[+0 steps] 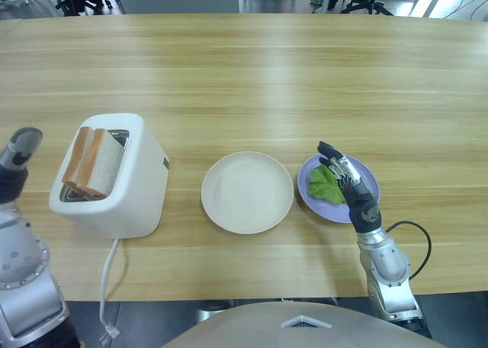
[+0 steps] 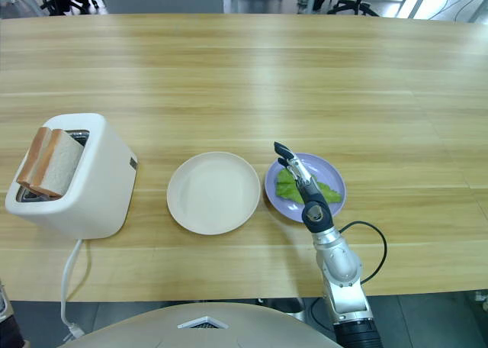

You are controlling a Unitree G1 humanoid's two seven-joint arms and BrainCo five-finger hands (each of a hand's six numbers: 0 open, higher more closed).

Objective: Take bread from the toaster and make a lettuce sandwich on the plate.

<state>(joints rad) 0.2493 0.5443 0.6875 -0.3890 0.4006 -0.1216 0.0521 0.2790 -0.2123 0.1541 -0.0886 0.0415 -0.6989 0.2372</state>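
No text, number or sign can be read here. The toaster (image 1: 133, 188) has a small dark mark (image 1: 165, 162) on its side wall, too small to tell whether it is lettering or a symbol.

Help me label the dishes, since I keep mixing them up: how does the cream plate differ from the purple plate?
The cream plate is larger; the purple plate is smaller. The cream plate is empty; the purple plate holds a lettuce leaf. The right hand hangs over the purple plate, nothing over the cream plate. Both are round, flat on the wooden table.
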